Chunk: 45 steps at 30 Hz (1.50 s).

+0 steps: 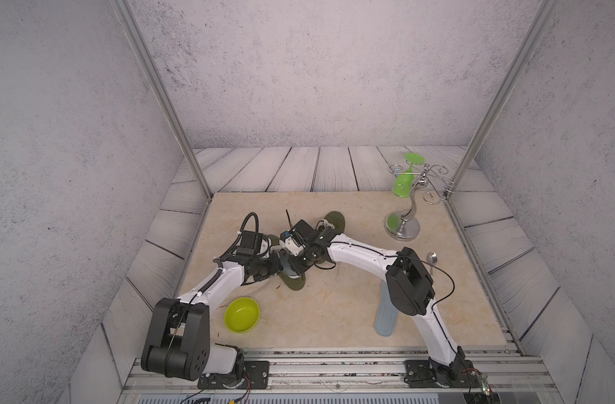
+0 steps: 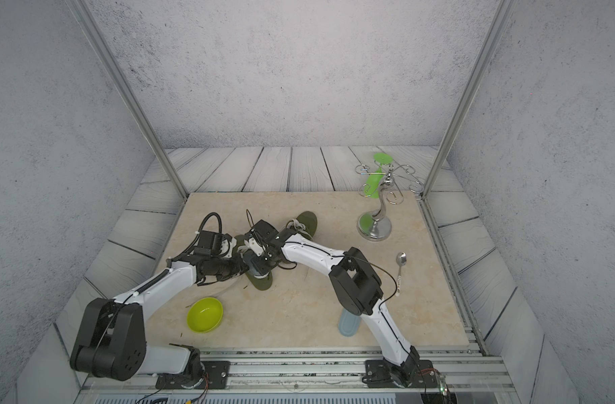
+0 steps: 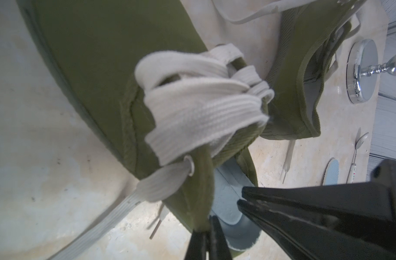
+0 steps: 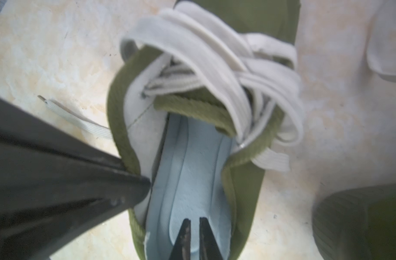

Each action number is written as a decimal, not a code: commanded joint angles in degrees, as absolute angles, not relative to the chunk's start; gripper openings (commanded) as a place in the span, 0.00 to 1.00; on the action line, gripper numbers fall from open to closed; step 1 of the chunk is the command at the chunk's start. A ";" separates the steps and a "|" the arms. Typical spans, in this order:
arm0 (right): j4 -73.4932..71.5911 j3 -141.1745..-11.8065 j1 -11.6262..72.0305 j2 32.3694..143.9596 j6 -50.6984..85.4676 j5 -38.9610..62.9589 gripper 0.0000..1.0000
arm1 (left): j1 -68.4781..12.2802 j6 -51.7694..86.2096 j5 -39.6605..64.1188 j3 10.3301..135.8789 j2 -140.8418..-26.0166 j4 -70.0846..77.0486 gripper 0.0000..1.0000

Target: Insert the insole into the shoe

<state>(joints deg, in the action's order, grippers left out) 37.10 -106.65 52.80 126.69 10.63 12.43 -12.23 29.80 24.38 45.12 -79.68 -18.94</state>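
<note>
Inside the olive shoe (image 4: 249,184), pale blue insole (image 4: 197,175)

The shoe (image 4: 249,191) is showing olive green in a ribbed weave, its laces (image 4: 215,56) looking off-white and finely ribbed, its lining (image 4: 143,126) pale grey. The insole (image 4: 192,168) inside the shoe is showing pale blue. Behind the shoe, the second shoe (image 1: 336,220) is wearing the same olive. Right of the shoe, a spare insole (image 1: 385,320) is showing pale blue, a spoon (image 1: 432,259) and stand (image 1: 402,229) are gleaming silver, and a glass (image 1: 404,182) is glowing lime. Nearer than the shoe, a bowl (image 1: 242,314) is shining yellow-green. The table (image 1: 334,307) is showing cream marbling.
</note>
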 commanded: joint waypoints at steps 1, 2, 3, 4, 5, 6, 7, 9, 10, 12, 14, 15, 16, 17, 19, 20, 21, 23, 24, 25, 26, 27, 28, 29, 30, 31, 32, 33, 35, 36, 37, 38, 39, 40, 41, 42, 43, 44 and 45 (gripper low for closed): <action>38.32 -103.83 52.73 122.87 11.28 12.21 0.12 | -12.22 28.83 26.18 46.59 -80.15 -17.75 0.00; 37.44 -102.79 52.73 122.87 11.54 13.10 0.12 | -12.22 28.88 26.12 46.69 -80.01 -17.84 0.00; 36.06 -101.66 52.79 123.15 11.89 14.45 0.12 | -12.22 29.06 26.06 46.67 -79.90 -17.84 0.00; 34.37 -100.23 52.82 123.79 12.39 15.61 0.12 | -12.22 29.37 25.82 46.67 -79.66 -17.93 0.00; 32.94 -99.42 52.90 124.71 13.01 16.37 0.12 | -12.22 29.79 25.89 46.58 -79.48 -17.86 0.00; 32.29 -99.33 52.91 126.37 13.42 17.21 0.12 | -12.22 30.32 26.26 46.55 -79.18 -17.46 0.00; 32.53 -100.06 52.94 128.36 13.75 17.78 0.12 | -12.22 30.76 26.71 46.56 -79.03 -17.17 0.00; 33.56 -101.96 53.00 131.65 14.18 17.23 0.12 | -12.22 31.61 28.02 46.58 -78.84 -16.63 0.00; 33.85 -102.61 53.06 132.77 14.56 16.53 0.12 | -12.22 31.92 28.84 46.74 -78.75 -16.52 0.00; 34.07 -103.19 52.96 133.48 15.03 14.52 0.11 | -12.22 32.27 30.47 47.06 -78.37 -16.46 0.00; 33.63 -103.09 53.00 133.39 15.36 13.50 0.11 | -12.22 32.86 31.66 46.92 -77.76 -16.04 0.00; 33.88 -103.34 52.99 133.19 15.38 13.36 0.11 | -12.22 32.87 31.82 46.96 -77.54 -16.08 0.00; 34.17 -103.46 53.00 132.65 15.29 13.29 0.11 | -12.28 32.72 31.84 46.93 -77.36 -16.30 0.00; 34.10 -103.27 53.03 131.80 15.29 13.19 0.11 | -12.22 32.36 31.61 47.06 -77.27 -16.79 0.00; 33.76 -102.42 53.00 128.84 15.29 12.46 0.11 | -12.22 30.81 30.72 47.61 -77.42 -18.47 0.00; 33.89 -102.17 53.03 127.39 15.29 12.31 0.11 | -12.15 30.03 30.23 48.06 -77.51 -19.38 0.00; 34.18 -102.06 53.00 125.91 15.29 12.14 0.11 | -12.13 29.11 29.78 48.56 -77.68 -20.46 0.00; 34.95 -102.35 53.04 123.71 15.29 12.13 0.12 | -12.13 27.69 28.76 49.16 -77.91 -21.92 0.00; 35.24 -102.44 53.00 122.88 15.50 12.13 0.12 | -12.13 27.07 28.36 49.53 -78.00 -22.60 0.00; 35.24 -102.42 53.00 122.30 15.79 12.42 0.12 | -12.13 26.53 28.00 49.73 -78.05 -23.16 0.00; 35.07 -102.40 53.00 122.17 16.09 12.87 0.12 | -12.11 26.18 27.63 49.90 -78.13 -23.50 0.00; 34.32 -102.13 53.00 122.37 16.82 13.56 0.12 | -12.04 25.75 27.36 49.93 -78.22 -23.72 0.00; 32.77 -101.46 53.00 122.93 17.87 14.47 0.12 | -12.04 25.45 27.10 50.00 -78.35 -23.88 0.00; 31.71 -100.97 53.08 123.82 18.71 15.01 0.12 | -11.96 25.31 27.00 50.01 -78.52 -24.04 0.00; 30.63 -100.47 53.25 125.15 19.73 15.47 0.11 | -11.82 25.23 27.14 50.01 -78.76 -24.08 0.00; 29.16 -100.08 53.50 126.45 20.39 16.00 0.11 | -11.78 25.14 27.40 49.97 -79.06 -23.92 0.00; 28.33 -99.95 53.78 127.61 20.80 16.32 0.11 | -11.69 25.05 27.60 49.90 -79.46 -23.84 0.00; 27.89 -100.31 54.02 128.90 20.92 16.43 0.11 | -11.70 24.88 27.91 49.80 -79.98 -23.66 0.00; 28.27 -101.71 54.57 131.14 20.69 16.23 0.11 | -11.60 24.48 28.35 49.50 -81.25 -23.37 0.00; 28.33 -102.54 54.82 132.31 20.58 16.17 0.11 | -11.60 24.35 28.39 49.19 -81.99 -23.12 0.00; 28.81 -103.33 54.93 133.46 20.57 16.00 0.11 | -11.51 24.19 28.31 48.85 -82.74 -22.82 0.00; 29.56 -104.25 54.97 134.39 20.56 15.93 0.11 | -11.51 23.94 28.30 48.62 -83.30 -22.52 0.00; 30.47 -104.98 55.01 135.03 20.38 15.75 0.11 | -11.43 23.61 28.19 48.52 -83.94 -22.54 0.00; 30.91 -105.37 54.94 135.00 20.11 15.49 0.11 | -11.43 23.32 28.01 48.47 -84.36 -22.65 0.00; 30.89 -105.26 54.94 134.55 19.92 15.30 0.11 | -11.38 22.92 27.86 48.54 -84.60 -22.79 0.00; 30.95 -104.93 54.98 133.57 19.59 14.93 0.11 | -11.34 22.54 27.60 48.67 -84.63 -23.10 0.00; 30.69 -104.30 54.87 132.15 19.28 14.60 0.11 | -11.34 22.04 27.29 48.92 -84.55 -23.49 0.00; 29.94 -103.36 54.80 130.69 18.89 14.50 0.11 | -11.25 21.62 27.15 49.11 -84.42 -23.78 0.00; 29.18 -102.20 54.69 128.79 18.63 14.44 0.11 | -11.09 21.22 26.85 49.26 -84.14 -24.13 0.00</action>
<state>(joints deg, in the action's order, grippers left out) 29.32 -104.05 54.48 130.67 19.53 15.42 -11.07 23.88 25.71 48.38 -84.77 -23.92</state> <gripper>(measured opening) 0.109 0.054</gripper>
